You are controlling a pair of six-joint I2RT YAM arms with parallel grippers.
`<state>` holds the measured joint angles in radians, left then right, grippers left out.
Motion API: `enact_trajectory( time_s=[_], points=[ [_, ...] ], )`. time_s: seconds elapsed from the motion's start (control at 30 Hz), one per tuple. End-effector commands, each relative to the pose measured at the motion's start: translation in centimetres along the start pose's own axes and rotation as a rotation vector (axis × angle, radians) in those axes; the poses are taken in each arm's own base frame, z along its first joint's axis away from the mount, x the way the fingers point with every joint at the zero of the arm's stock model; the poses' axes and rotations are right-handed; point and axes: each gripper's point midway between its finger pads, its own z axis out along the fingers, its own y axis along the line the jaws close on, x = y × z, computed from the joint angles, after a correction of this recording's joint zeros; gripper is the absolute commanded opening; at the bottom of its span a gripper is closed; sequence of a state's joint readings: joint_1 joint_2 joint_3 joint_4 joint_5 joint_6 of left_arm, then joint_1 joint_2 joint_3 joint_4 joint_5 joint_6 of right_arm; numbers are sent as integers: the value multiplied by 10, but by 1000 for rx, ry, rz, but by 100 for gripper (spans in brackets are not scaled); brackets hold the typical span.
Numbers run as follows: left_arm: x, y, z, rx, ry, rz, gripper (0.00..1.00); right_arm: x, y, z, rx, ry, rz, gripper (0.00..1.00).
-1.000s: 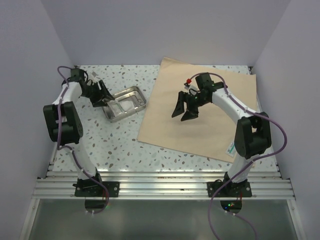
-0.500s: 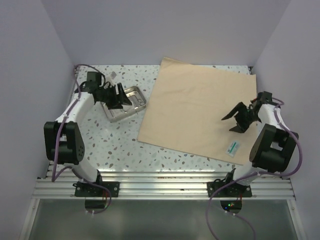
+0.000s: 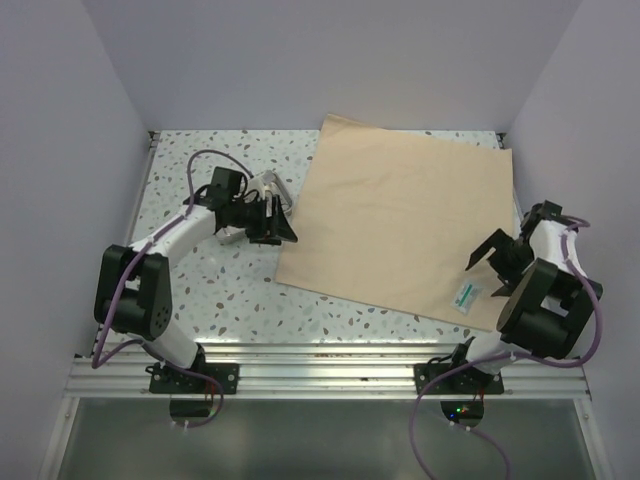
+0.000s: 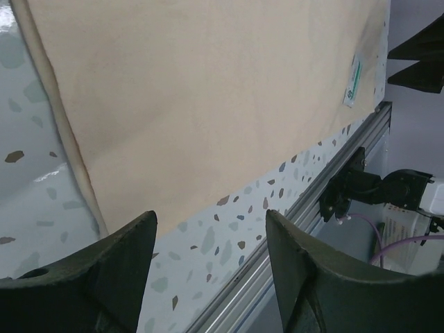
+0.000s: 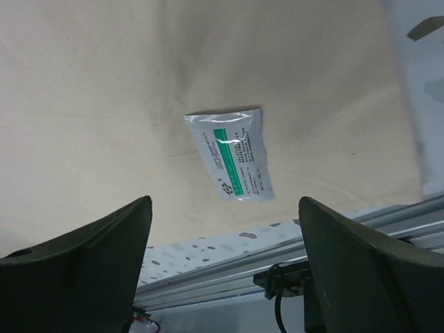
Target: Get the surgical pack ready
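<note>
The tan wrap sheet (image 3: 400, 215) lies flat on the right half of the table. A small white packet with a green stripe (image 3: 467, 294) rests on its near right corner and shows in the right wrist view (image 5: 232, 163). The metal tray (image 3: 267, 184) is mostly hidden under my left arm; only a shiny corner shows. My left gripper (image 3: 275, 222) is open and empty at the sheet's left edge (image 4: 208, 90); its jaws (image 4: 208, 222) frame bare table. My right gripper (image 3: 490, 268) is open and empty just above the packet (image 5: 223, 208). No loose gauze squares show.
The aluminium rail (image 3: 320, 360) runs along the table's near edge and shows in the left wrist view (image 4: 312, 201). Lilac walls (image 3: 60, 150) close in the left, back and right sides. Speckled tabletop (image 3: 220, 290) lies between the tray and the rail.
My left gripper has moved right, over the tray, to the sheet's left edge. My right gripper has drawn back from the sheet's middle to its near right corner, above the packet.
</note>
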<state>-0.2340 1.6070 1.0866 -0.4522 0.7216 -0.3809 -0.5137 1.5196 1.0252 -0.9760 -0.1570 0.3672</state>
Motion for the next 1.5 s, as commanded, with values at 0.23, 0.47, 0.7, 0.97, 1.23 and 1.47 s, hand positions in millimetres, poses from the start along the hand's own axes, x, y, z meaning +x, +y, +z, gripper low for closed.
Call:
enact_trajectory(
  time_s=[0.23, 0.47, 0.7, 0.97, 1.23, 1.47],
  points=[
    [-7, -23, 13, 91, 3, 50, 67, 6, -24, 18, 182, -20, -82, 87],
    [-5, -21, 14, 77, 6, 46, 67, 3, -18, 29, 221, -25, -133, 84],
    [-9, -22, 13, 72, -6, 54, 67, 5, -15, 41, 252, -12, -164, 75],
    [-7, -23, 11, 74, -14, 47, 67, 9, -13, 44, 276, -3, -184, 75],
    [-7, -25, 11, 86, -18, 47, 67, 16, -16, 60, 308, 23, -179, 69],
    [-7, -27, 8, 88, -19, 50, 67, 16, -13, 56, 306, 13, -182, 57]
  ],
)
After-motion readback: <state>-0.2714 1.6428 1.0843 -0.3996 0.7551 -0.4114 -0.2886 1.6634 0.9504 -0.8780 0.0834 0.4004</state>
